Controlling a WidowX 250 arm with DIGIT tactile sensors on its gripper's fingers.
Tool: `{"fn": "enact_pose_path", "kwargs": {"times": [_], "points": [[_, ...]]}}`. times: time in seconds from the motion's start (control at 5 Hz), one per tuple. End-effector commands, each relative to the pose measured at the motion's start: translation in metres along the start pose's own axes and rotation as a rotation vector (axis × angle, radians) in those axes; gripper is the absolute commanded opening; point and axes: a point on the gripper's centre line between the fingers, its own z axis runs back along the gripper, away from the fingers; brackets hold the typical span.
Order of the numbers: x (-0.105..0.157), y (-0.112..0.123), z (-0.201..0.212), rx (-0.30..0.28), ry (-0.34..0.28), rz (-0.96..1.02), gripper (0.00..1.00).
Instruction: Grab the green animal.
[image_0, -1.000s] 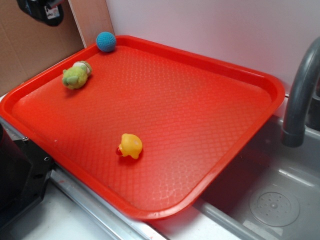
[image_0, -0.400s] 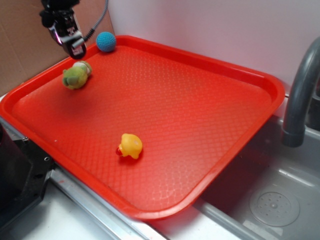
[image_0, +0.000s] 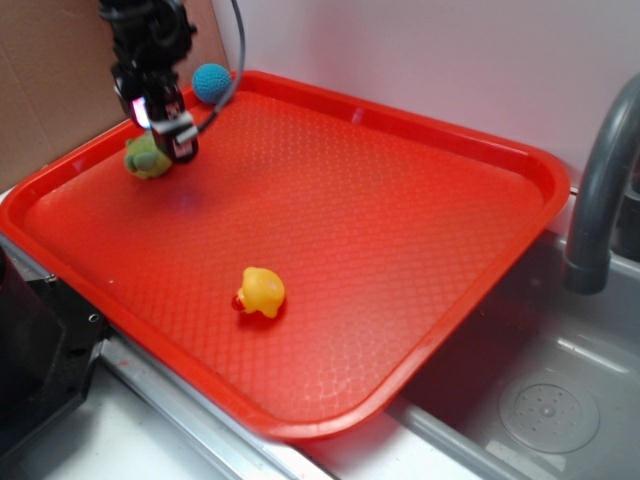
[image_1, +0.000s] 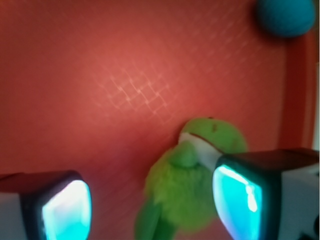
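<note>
Three toys are found on the red tray (image_0: 420, 200): the green animal (image_1: 192, 187) near the far left rim, a blue ball (image_0: 211, 83) in the far corner, and a yellow duck (image_0: 261, 292) well apart toward the near edge. In the wrist view the animal's long axis is seen running from lower left to upper right, head pointing toward the ball. The pincer (image_1: 152, 200) is held spread apart above it, one pad (image_1: 235, 195) over its flank; the tray is laid beside a grey sink (image_0: 545, 400) and faucet (image_0: 600, 190).
</note>
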Motion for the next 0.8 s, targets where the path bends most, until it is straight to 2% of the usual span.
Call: {"fn": "enact_pose_path", "kwargs": {"times": [0.0,0.2,0.4,0.6], "points": [[-0.014,0.033,-0.021,0.054,0.073,0.333,1.00],[-0.016,0.030,-0.023,0.034,0.056,0.378,0.00],[-0.014,0.018,-0.002,-0.005,0.045,0.316,0.00],[-0.019,-0.008,0.043,-0.015,-0.007,0.221,0.00]]}}
